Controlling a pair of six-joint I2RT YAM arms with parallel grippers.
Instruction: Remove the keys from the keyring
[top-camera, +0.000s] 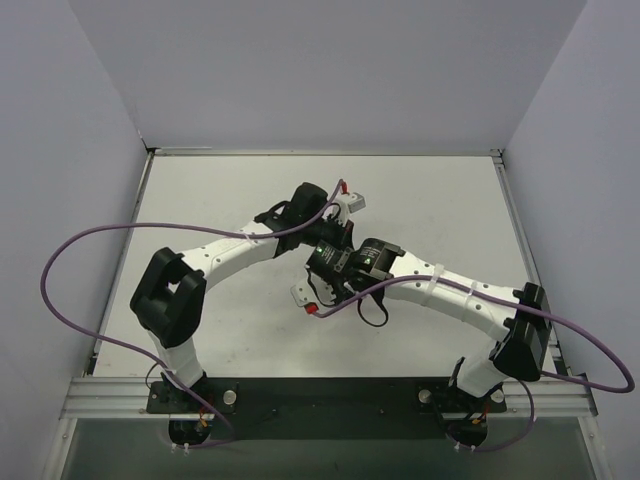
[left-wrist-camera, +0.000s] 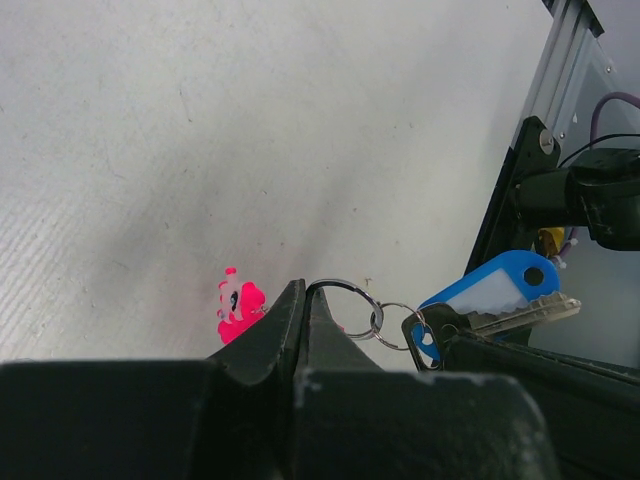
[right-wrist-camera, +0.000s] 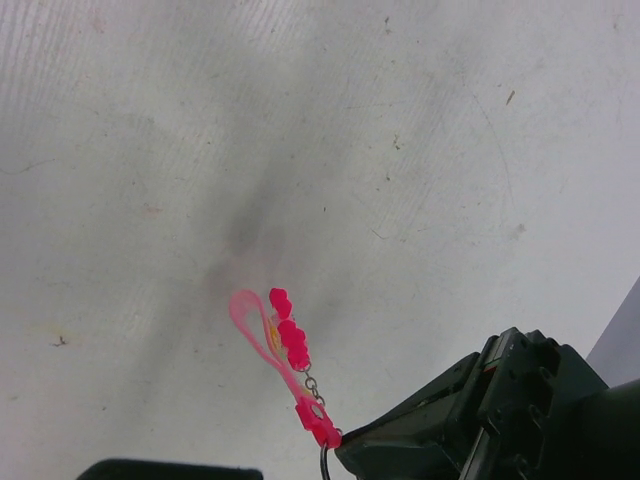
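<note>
Now | left gripper (left-wrist-camera: 306, 292) clamps wire keyring (left-wrist-camera: 362, 292) | right gripper (left-wrist-camera: 445, 336) apparently pinches black-headed key (left-wrist-camera: 500, 287)

left pincer (left-wrist-camera: 304, 300) closed, right pincer (left-wrist-camera: 447, 342) alongside

Left arm (top-camera: 235, 248) beside right arm (top-camera: 455, 298)

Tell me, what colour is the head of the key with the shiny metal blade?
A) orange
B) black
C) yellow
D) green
B: in the left wrist view, the key on the keyring has a black head.
</note>
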